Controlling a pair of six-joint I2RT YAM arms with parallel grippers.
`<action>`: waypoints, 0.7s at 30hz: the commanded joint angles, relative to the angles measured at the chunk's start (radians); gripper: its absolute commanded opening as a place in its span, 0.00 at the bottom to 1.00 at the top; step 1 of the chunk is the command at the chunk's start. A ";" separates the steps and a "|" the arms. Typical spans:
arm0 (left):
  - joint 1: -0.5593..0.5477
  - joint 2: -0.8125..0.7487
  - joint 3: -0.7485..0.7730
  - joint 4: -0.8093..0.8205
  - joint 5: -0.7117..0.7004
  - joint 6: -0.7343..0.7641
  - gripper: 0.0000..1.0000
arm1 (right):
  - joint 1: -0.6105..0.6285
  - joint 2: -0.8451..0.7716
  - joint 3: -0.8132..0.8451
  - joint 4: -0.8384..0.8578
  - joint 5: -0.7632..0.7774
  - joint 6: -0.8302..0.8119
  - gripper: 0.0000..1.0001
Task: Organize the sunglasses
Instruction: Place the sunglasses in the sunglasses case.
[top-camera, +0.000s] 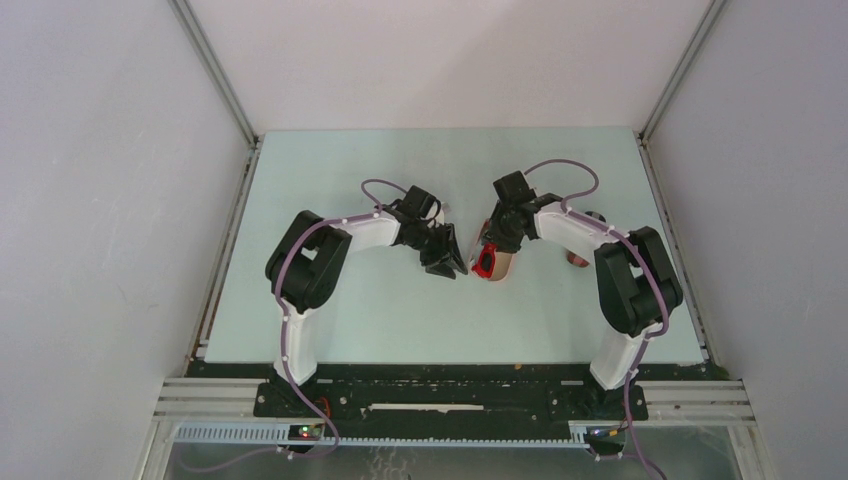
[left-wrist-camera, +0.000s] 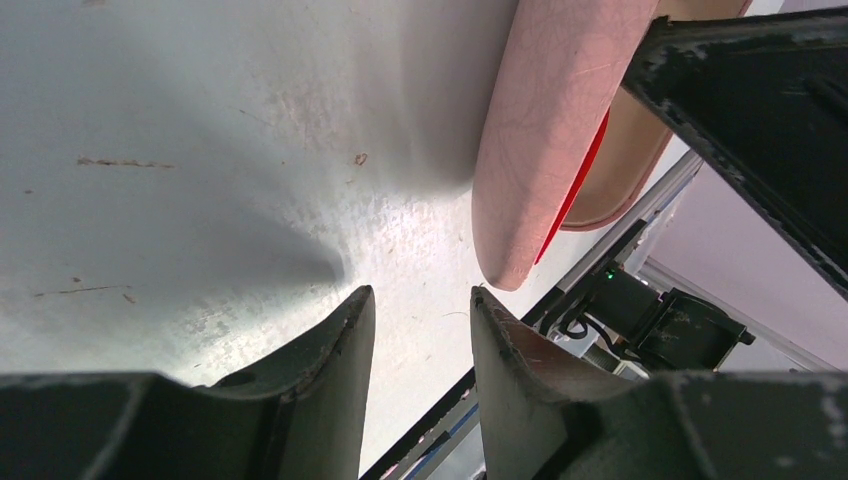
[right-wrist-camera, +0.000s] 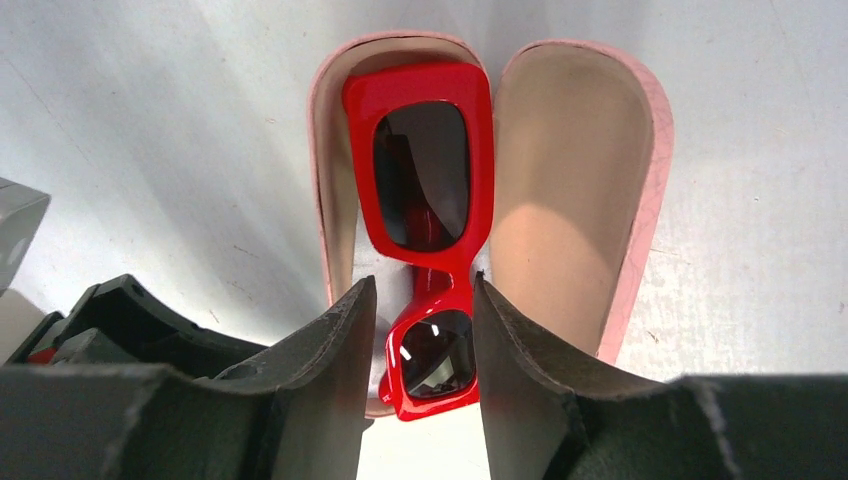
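Observation:
The red-framed sunglasses (right-wrist-camera: 430, 190) lie folded in the left half of an open pink case (right-wrist-camera: 585, 190), their near lens sticking out past the case's end. My right gripper (right-wrist-camera: 423, 285) is open, its fingers either side of that near lens with a gap showing on the left. In the top view the sunglasses (top-camera: 486, 263) and case (top-camera: 502, 272) lie mid-table under my right gripper (top-camera: 487, 250). My left gripper (top-camera: 447, 265) is open and empty just left of the case. In the left wrist view my left gripper (left-wrist-camera: 420, 295) is over bare table beside the case's outer shell (left-wrist-camera: 540, 140). The orange-lens pair is not visible.
A dark reddish object (top-camera: 578, 259) lies on the table (top-camera: 400, 310) behind my right arm, mostly hidden by it. My right arm's black gripper body (left-wrist-camera: 760, 130) is close at the upper right of the left wrist view. White walls enclose the table.

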 joint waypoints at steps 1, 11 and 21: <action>-0.007 -0.027 0.030 -0.013 0.018 0.029 0.45 | 0.004 -0.074 0.037 -0.026 0.030 -0.006 0.49; -0.002 -0.051 0.042 -0.043 0.008 0.042 0.44 | -0.013 -0.176 0.013 -0.077 0.077 -0.062 0.49; 0.048 -0.091 0.089 -0.037 -0.001 0.044 0.44 | -0.232 -0.371 -0.302 0.227 -0.283 -0.098 0.44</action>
